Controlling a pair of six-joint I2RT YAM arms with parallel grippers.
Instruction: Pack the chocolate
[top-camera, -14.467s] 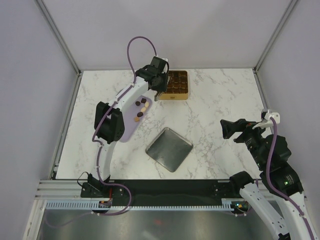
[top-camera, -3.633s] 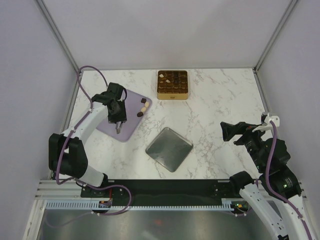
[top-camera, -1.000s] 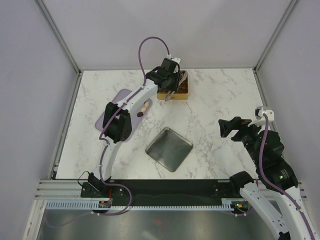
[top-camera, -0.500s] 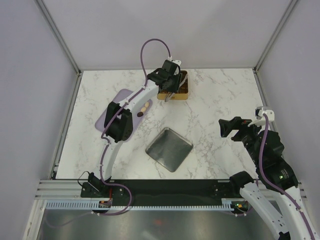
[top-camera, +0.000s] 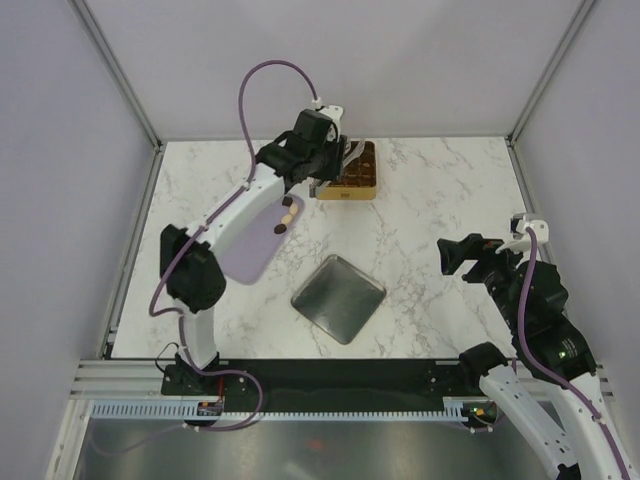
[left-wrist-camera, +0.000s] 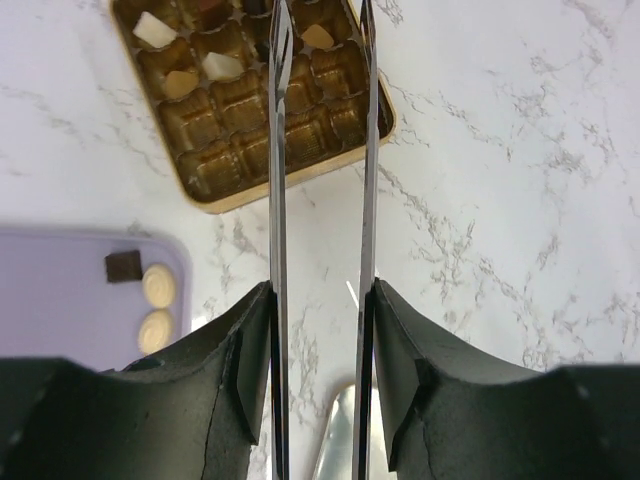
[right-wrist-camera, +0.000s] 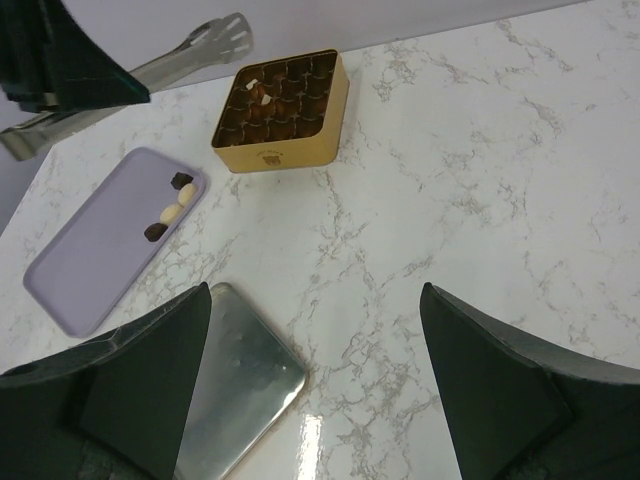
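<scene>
Chocolate pieces, some dark and some cream, sit in the cells of the gold tin at the back of the table. Four more pieces of chocolate lie on the lilac board: two dark ones and two cream rounds. My left gripper is shut on metal tongs. It hovers by the tin's near left corner. The tong tips reach over the tin, apart, with nothing between them. My right gripper hangs open and empty over the marble at the right, far from the tin.
A silver square lid lies on the marble table in front of the tin, also in the right wrist view. Grey walls close the table on three sides. The left arm stretches over the board.
My left gripper has risen near the tin, and its elbow has swung left. The tong arms stand slightly wider. The right arm holds still.
</scene>
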